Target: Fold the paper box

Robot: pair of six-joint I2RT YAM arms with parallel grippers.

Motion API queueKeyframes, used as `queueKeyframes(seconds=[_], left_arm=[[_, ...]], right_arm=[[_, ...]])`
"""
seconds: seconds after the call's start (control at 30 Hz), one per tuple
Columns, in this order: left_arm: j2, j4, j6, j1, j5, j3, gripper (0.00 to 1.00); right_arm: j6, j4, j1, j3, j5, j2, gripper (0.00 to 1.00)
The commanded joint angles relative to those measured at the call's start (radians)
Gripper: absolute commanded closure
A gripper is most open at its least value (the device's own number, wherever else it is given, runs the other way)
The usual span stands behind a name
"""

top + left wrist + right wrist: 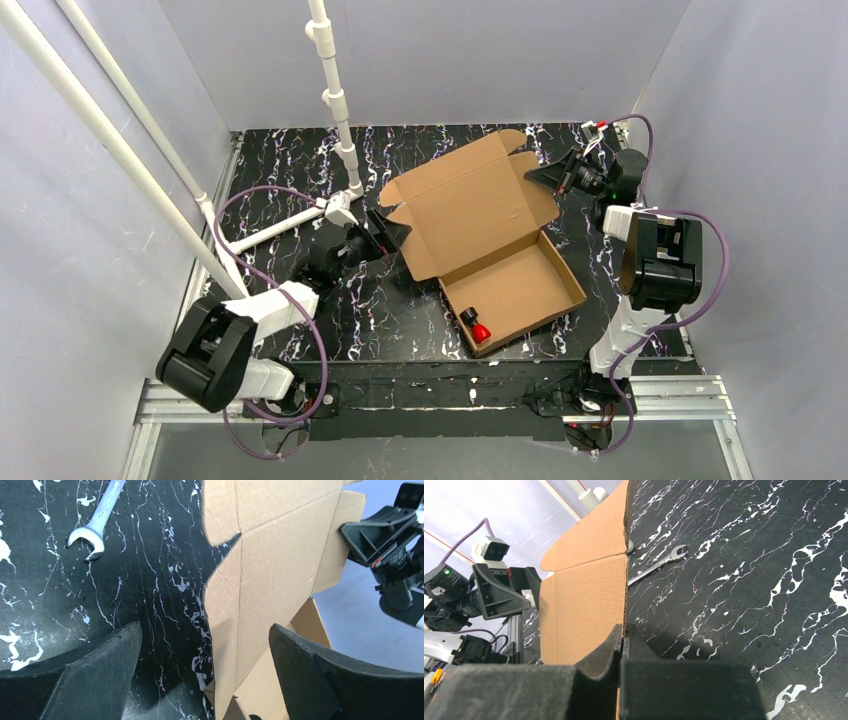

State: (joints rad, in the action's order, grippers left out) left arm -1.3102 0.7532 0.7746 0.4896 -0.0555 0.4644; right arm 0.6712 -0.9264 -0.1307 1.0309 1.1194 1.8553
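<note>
Half the job looks done: your plain brown corrugated cardboard box (520, 285) sits on the black marbled table (280, 170), tray walls standing, hinged lid (470, 205) not yet closed. Your right gripper (624, 635) pinches the lid's edge; your left gripper (204, 626) gapes wide, empty, beside the lid.

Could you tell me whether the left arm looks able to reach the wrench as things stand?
Probably yes: the left gripper is open, and the wrench lies on bare table ahead, beside the paper box, with nothing between.
</note>
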Motion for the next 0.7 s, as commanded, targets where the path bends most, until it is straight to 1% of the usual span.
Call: queueKeyframes(seconds=[0.0,0.13,0.17,0.27,0.33,0.5,0.53,0.57,0.63,0.67], left_arm=[[-0.051,0.026,0.05,-0.031,-0.093,0.069,0.02],[-0.096,0.037,0.05,-0.039,-0.135,0.1,0.02],[-0.101,0.039,0.049,-0.039,-0.139,0.105,0.04],[-0.112,0.043,0.037,-0.042,-0.161,0.121,0.14],[-0.125,0.044,0.035,-0.043,-0.179,0.136,0.28],[-0.155,0.048,0.017,-0.042,-0.221,0.164,0.47],[-0.158,0.05,0.011,-0.043,-0.223,0.166,0.55],[-0.158,0.052,0.004,-0.043,-0.226,0.167,0.69],[-0.157,0.054,-0.021,-0.043,-0.243,0.17,0.87],[-0.152,0.054,-0.043,-0.043,-0.257,0.173,0.95]], right_arm=[[0.035,-0.095,-0.004,-0.006,0.018,-0.023,0.99],[0.041,-0.099,-0.003,-0.007,0.017,-0.022,0.99],[0.041,-0.1,-0.004,-0.008,0.017,-0.021,0.99],[0.041,-0.098,-0.003,-0.007,0.018,-0.015,0.99],[0.044,-0.098,-0.003,-0.006,0.019,-0.01,0.99],[0.042,-0.092,-0.002,-0.003,0.017,-0.007,0.99],[0.039,-0.084,-0.001,-0.002,0.017,-0.006,0.99],[0.031,-0.071,-0.002,0.002,0.016,-0.005,0.99],[-0.011,-0.011,-0.002,0.012,0.011,-0.005,0.99],[-0.037,0.021,-0.001,0.019,0.009,-0.005,0.99]])
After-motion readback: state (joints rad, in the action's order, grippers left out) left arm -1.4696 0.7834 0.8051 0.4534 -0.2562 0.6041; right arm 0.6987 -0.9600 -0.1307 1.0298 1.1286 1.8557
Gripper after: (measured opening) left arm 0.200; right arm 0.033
